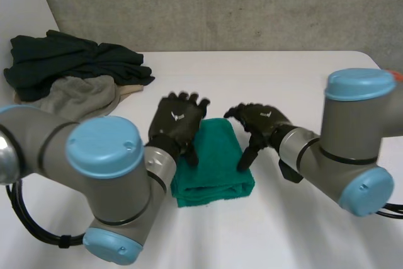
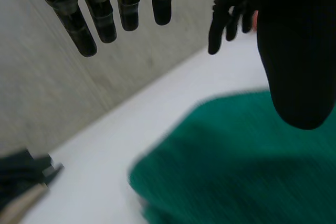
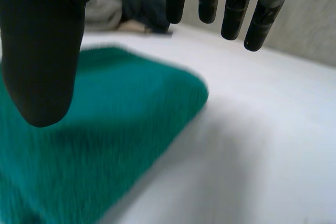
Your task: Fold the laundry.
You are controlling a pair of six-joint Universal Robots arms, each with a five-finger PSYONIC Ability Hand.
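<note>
A green towel (image 1: 213,165) lies folded into a thick rectangle on the white table (image 1: 296,86), between my two hands. My left hand (image 1: 177,120) hovers over the towel's left edge, fingers straight and spread, holding nothing. In the left wrist view its fingers (image 2: 107,22) hang above the table with the green towel (image 2: 247,166) under the palm. My right hand (image 1: 261,123) is at the towel's right edge, fingers relaxed and pointing left, the thumb tip close to the cloth. The right wrist view shows its fingers (image 3: 231,9) and thumb (image 3: 42,56) apart over the green towel (image 3: 94,145), nothing between them.
A heap of laundry sits at the table's back left: dark green garments (image 1: 69,61) on top of a grey one (image 1: 79,97) and a bit of beige cloth (image 1: 129,89). The grey concrete wall (image 1: 239,4) runs behind the table.
</note>
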